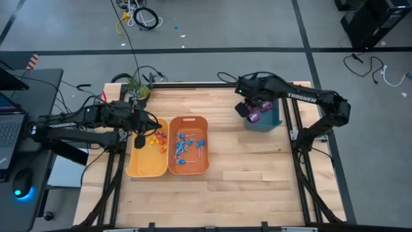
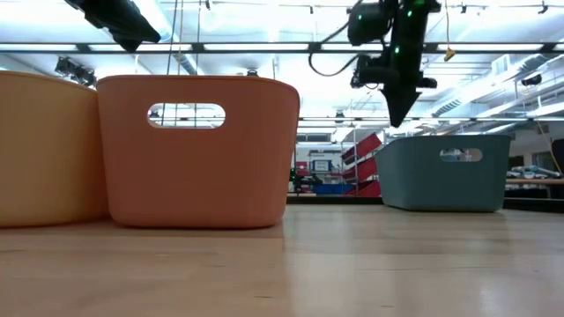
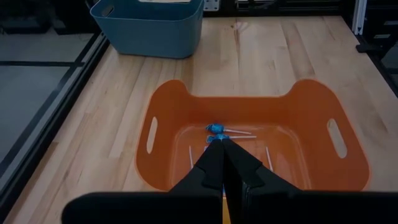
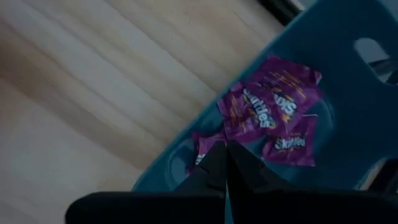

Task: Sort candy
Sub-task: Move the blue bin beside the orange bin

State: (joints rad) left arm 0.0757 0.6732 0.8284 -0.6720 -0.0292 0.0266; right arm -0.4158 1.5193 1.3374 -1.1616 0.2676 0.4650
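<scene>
The candy looks fully sorted, one kind per bin, and no piece shows loose on the counter [image 1: 244, 167]. The left gripper [image 1: 139, 138] hangs over the yellow bin [image 1: 147, 164] with its fingers pressed together and empty; directly beneath them lie the small orange and red pieces [image 1: 156, 138], too small to show any long axis. Just beyond the fingers, in the neighbouring orange bin [image 3: 314, 99], the blue lollipops [image 3: 216, 129] lie flat on the floor of the bin, heads bunched near the middle and thin sticks running off in different directions, so they share no common heading.

The right gripper [image 4: 225, 163] hovers above the teal bin [image 4: 348, 81], fingers together on nothing. Right below and ahead of them the purple packets [image 4: 258, 112] lie flat and overlapping, their printed faces up and turned at differing angles. Both arms hovering empty above their bins suggests the dropping is done.
</scene>
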